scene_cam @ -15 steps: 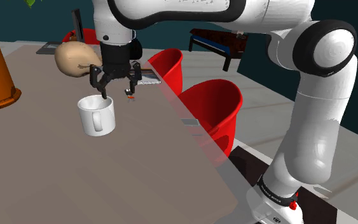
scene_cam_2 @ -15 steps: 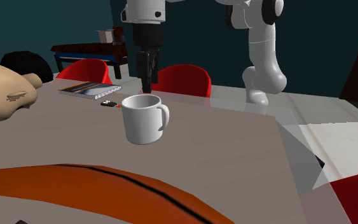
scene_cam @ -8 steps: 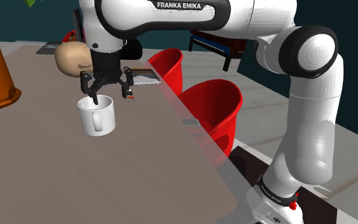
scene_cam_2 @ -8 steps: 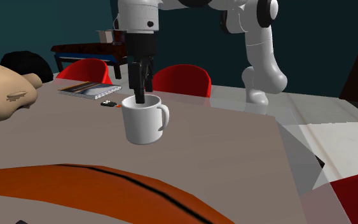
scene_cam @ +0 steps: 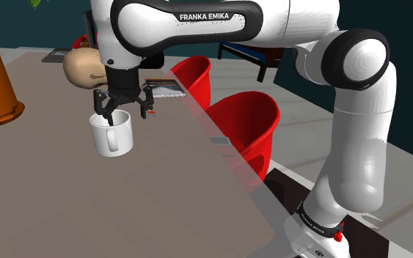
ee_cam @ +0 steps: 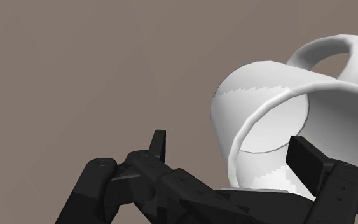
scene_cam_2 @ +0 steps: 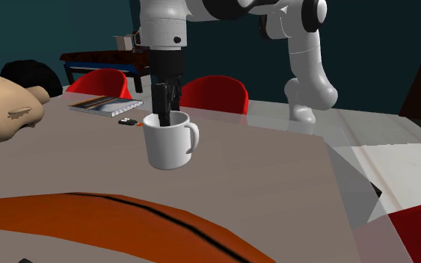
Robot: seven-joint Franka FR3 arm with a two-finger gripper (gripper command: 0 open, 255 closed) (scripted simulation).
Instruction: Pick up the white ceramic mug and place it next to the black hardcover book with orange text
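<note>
Book (scene_cam_2: 105, 105) lettering probably too small

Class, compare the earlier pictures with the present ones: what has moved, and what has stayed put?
The hand moved toward the shoulder view's left and came down over the mug; one finger now dips inside the rim, the other hangs outside. It stays open, gripping nothing. The mug, the table and the book have not shifted.

1. Arm (scene_cam: 359, 146): white, dark joints; rises from its base, arches over toward the shoulder view's left.
2. Wrist (scene_cam: 124, 59): aimed straight down.
3. End effector (scene_cam: 121, 111): black, fingers (ee_cam: 158, 145) parted.
</note>
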